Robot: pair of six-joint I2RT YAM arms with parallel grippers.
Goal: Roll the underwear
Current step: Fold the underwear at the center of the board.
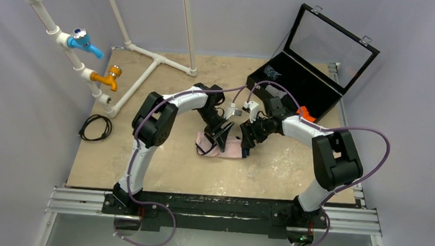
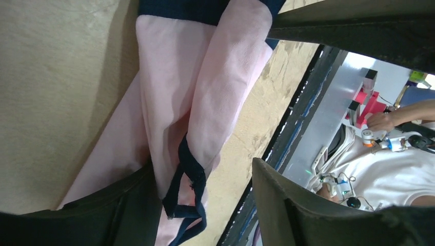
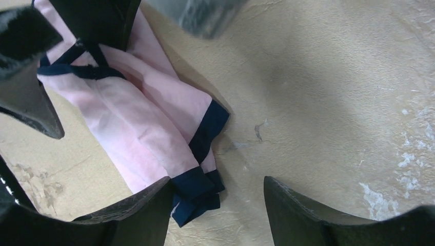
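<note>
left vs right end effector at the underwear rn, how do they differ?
The left end effector has pink fabric and a navy trim loop of the underwear between its fingers. The right end effector has mostly bare table in its gap, with the navy corner by one finger. In the top view, the left is over the underwear's left part and the right at its right end. Shared: both are open and low over the underwear.

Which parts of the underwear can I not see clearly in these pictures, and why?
- Top view: the left hand and right hand cover the middle of the underwear.
- Left wrist view: its navy end is cut off by the top edge.
- Right wrist view: the left hand's fingers hide its far end.
</note>
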